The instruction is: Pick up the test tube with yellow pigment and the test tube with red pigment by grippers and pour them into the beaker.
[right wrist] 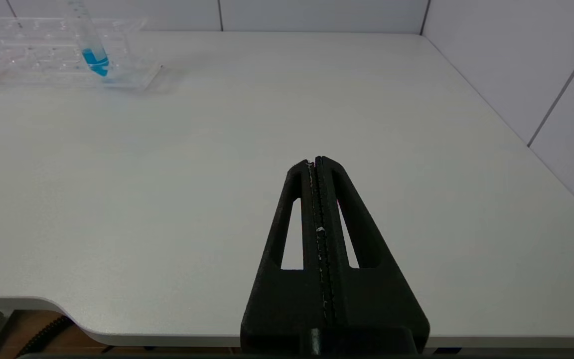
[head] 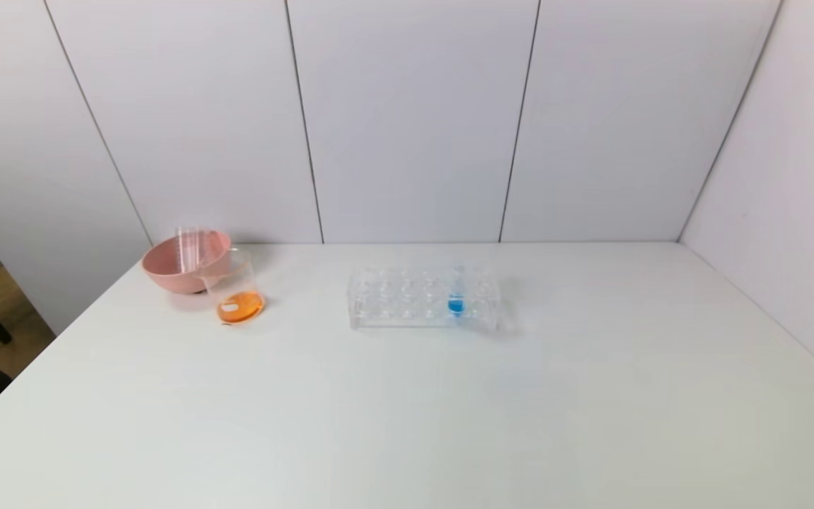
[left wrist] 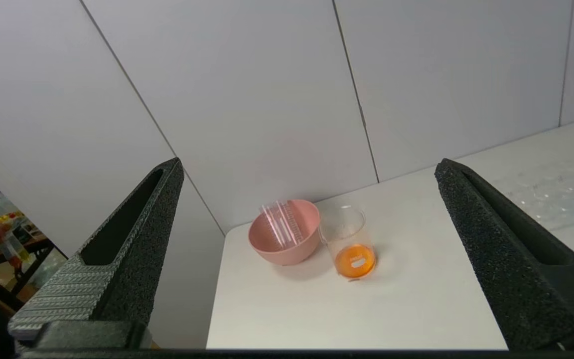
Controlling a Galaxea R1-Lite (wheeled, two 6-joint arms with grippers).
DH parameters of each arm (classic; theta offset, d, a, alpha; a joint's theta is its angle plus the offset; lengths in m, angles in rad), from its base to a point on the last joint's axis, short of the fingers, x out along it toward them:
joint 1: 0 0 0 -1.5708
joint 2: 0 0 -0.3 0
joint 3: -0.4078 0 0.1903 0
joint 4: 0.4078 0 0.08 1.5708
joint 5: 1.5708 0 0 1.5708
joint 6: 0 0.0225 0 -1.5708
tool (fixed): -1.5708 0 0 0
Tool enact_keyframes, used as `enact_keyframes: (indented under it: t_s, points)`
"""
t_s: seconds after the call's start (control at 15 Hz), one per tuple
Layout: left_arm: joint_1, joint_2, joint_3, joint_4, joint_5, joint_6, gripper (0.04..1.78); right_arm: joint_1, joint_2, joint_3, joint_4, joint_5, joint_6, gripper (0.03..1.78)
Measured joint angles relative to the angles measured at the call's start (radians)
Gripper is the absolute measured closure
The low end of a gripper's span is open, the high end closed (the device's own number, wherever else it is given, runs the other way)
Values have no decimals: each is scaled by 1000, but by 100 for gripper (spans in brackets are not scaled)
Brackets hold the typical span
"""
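The beaker point(head: 237, 297) point(left wrist: 349, 244) stands at the table's back left with orange liquid in its bottom. It is right beside the pink bowl point(head: 174, 279) point(left wrist: 272, 252). Clear, empty-looking tubes point(head: 191, 247) point(left wrist: 279, 224) lean inside that bowl. The test tube with yellow pigment and the test tube with red pigment are in a person's hand off the table's left side. My left gripper point(left wrist: 309, 167) is open and empty, well back from the beaker and bowl. My right gripper point(right wrist: 315, 160) is shut on nothing, low over the table's near right part. Neither arm shows in the head view.
A clear tube rack point(head: 421, 297) point(right wrist: 43, 60) sits mid-table and holds one tube with blue liquid point(head: 456, 302) point(right wrist: 95, 60). White walls close the back and right sides. The table's left edge point(left wrist: 215, 294) drops off beside the bowl.
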Motion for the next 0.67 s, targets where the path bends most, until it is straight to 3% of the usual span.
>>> enact_keyframes:
  t_s: [0.13,0.33,0.53,0.67]
  points:
    - [-4,-195,193,-15,-6,53,6,0,0,0,0,0,0,170]
    - [-8,-378,473,-142,-1,72,6,0,0,0,0,0,0,170]
    - [-10,-505,744,-295,60,-14,6,0,0,0,0,0,0,170]
    - [-12,-580,829,-261,115,-90,6,0,0,0,0,0,0,170]
